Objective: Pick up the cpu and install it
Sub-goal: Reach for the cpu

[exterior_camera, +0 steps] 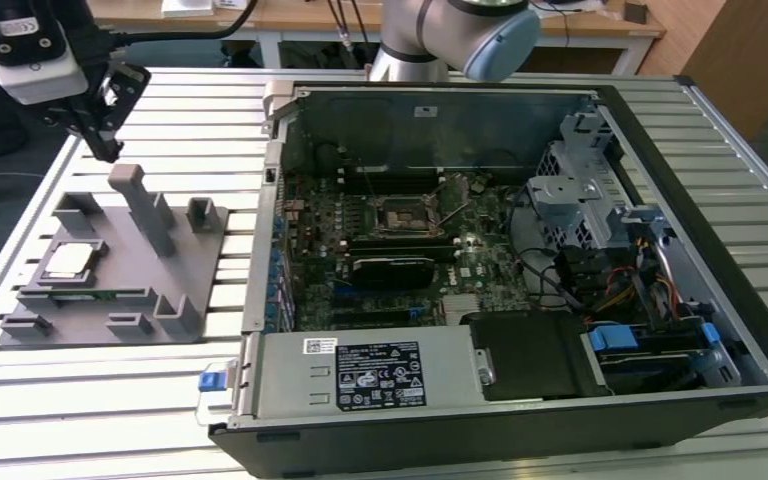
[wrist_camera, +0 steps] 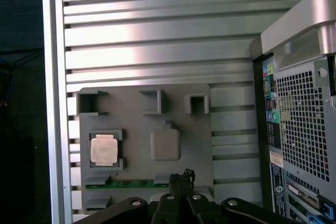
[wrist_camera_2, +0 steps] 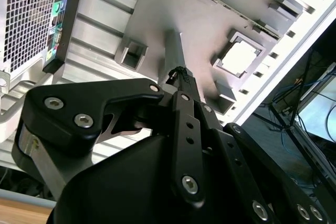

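The cpu (exterior_camera: 69, 262), a silvery square chip with a pale edge, lies flat in a pocket of the grey fixture (exterior_camera: 184, 290) on the exterior view's left. It also shows in the first wrist view (wrist_camera: 104, 149) and the second wrist view (wrist_camera_2: 240, 57). My gripper (exterior_camera: 108, 150) hangs high above the far end of the fixture, well clear of the chip. Its black fingers meet at their tips (wrist_camera: 182, 174) (wrist_camera_2: 177, 73), shut with nothing between them. The black motherboard socket frame (exterior_camera: 398, 215) sits inside the open computer case (exterior_camera: 704, 230).
The fixture carries a tall upright post (exterior_camera: 144, 205) and several low blocks, plus a green strip (wrist_camera: 131, 184) along one edge. The case wall (exterior_camera: 275, 170) rises right beside the fixture. Everything rests on a slatted aluminium table (exterior_camera: 91, 400).
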{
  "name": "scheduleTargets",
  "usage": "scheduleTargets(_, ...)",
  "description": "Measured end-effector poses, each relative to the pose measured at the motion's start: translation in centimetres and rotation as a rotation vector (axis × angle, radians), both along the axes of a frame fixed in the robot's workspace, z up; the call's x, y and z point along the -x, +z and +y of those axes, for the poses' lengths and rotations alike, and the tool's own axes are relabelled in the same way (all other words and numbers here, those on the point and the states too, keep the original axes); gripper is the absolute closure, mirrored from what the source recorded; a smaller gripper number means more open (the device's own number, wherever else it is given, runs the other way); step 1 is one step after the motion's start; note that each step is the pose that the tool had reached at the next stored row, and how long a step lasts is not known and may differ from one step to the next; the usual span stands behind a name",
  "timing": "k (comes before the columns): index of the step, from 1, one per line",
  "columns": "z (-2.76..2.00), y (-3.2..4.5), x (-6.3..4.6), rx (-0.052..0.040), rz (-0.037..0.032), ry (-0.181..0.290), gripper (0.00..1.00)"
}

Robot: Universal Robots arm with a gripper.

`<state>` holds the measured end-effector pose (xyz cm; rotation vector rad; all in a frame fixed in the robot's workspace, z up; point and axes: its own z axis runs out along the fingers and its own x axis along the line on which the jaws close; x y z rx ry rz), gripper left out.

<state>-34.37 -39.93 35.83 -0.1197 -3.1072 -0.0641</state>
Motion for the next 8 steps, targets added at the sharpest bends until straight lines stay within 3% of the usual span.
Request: scheduleTargets(8,0.00,-0.12,0.76,0.0000,0.0014,0.000,0.89)
